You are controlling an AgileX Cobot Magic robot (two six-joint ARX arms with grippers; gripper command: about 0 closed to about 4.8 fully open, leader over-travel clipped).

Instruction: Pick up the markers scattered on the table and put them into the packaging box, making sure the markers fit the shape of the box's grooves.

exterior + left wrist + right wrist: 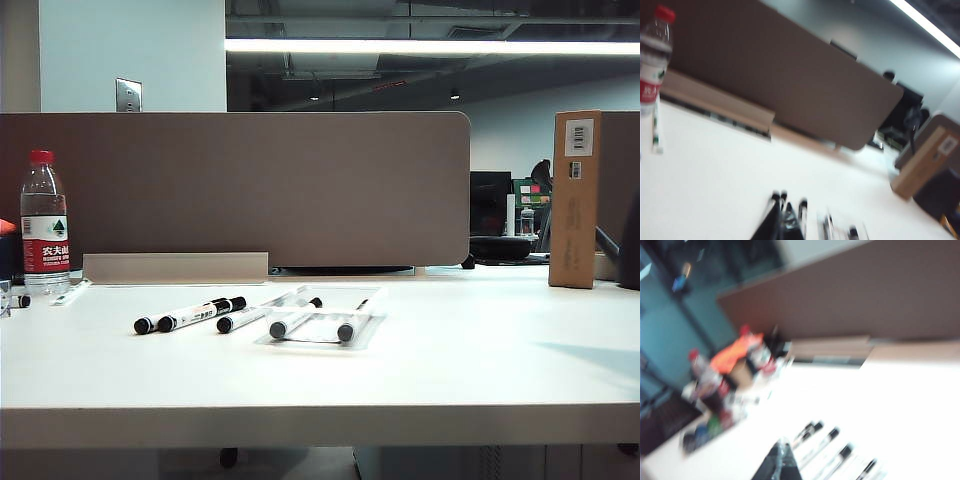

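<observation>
White counter (480,370) fills the lower half of the exterior view, its thick pale front edge nearest the camera, and neither arm shows there. Left of centre lie the markers (200,315): two side by side at the left, a third just right of them touching the rim of the packaging box (368,330), and two more lying in or on that clear tray, apparently along its grooves (320,318) (how well they are seated cannot be told). Behind stand a brown partition (260,190), a water bottle (44,225) at the far left and a tall cardboard carton (575,200) at the far right.

Both wrist views are blurred. The left gripper (782,225) shows as a dark wedge at the bottom edge, jaws pressed together and empty, markers beyond it. The right gripper (777,465) looks much the same, its jaws also shut.

Judging by this, both grippers are still high above the table; next, the jaws must part and descend across a barrel.
</observation>
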